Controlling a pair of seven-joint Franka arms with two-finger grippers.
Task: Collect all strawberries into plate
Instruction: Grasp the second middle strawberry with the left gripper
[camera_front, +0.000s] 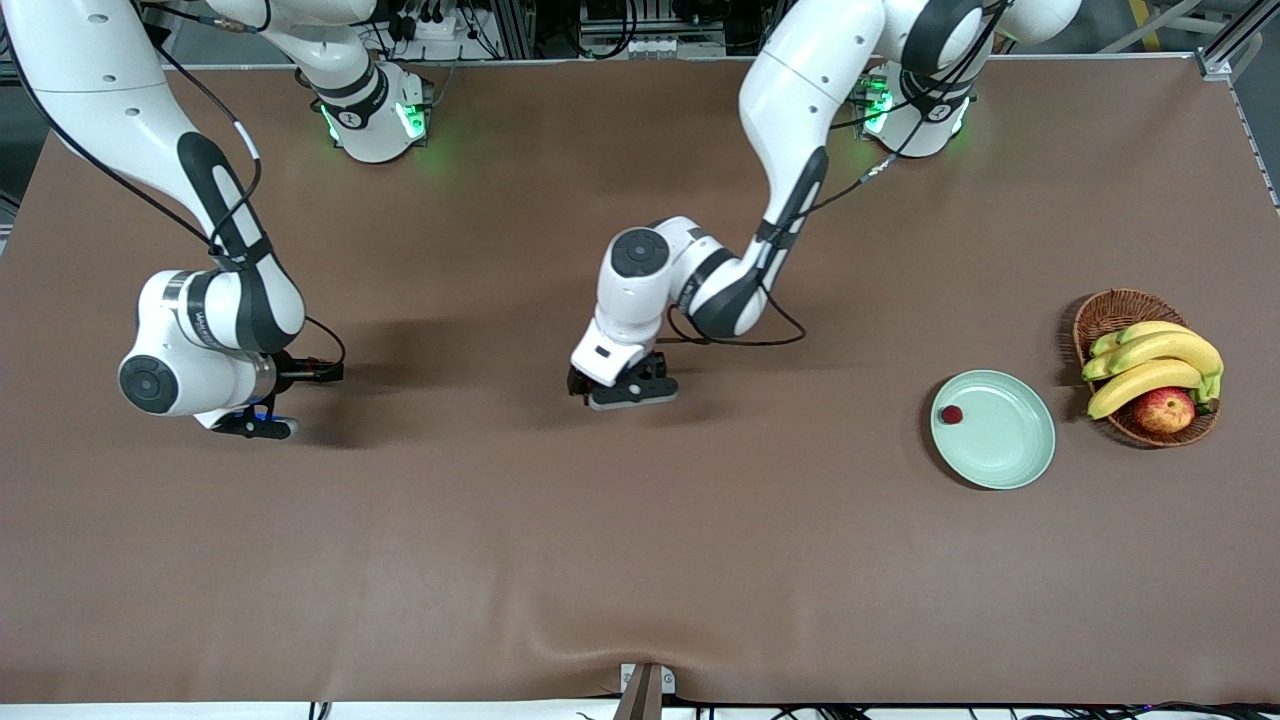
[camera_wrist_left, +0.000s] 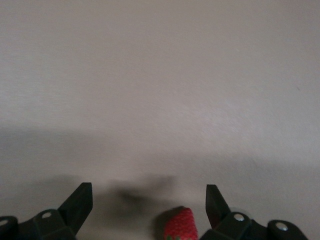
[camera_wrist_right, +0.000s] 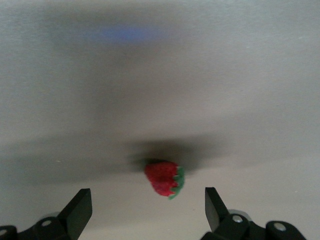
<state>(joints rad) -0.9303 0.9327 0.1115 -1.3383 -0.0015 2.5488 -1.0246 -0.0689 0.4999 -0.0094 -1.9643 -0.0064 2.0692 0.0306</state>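
Brown bench (camera_front: 640, 560): I see both tools spread wide, left tool (camera_wrist_left: 149, 202) and right tool (camera_wrist_right: 148, 202) each over a strawberry (camera_wrist_left: 181, 225) (camera_wrist_right: 164, 178); third berry (camera_front: 951, 414) on plate (camera_front: 1010, 440).

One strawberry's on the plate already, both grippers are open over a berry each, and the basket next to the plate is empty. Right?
Not quite: the basket holds bananas and an apple, as the front view shows. The rest stands: one strawberry sits on the plate, and the left gripper and right gripper are each open over a berry.

Bare table (camera_front: 640, 560) surrounds plate (camera_front: 1010, 450); basket (camera_front: 1110, 310) crowds one side.
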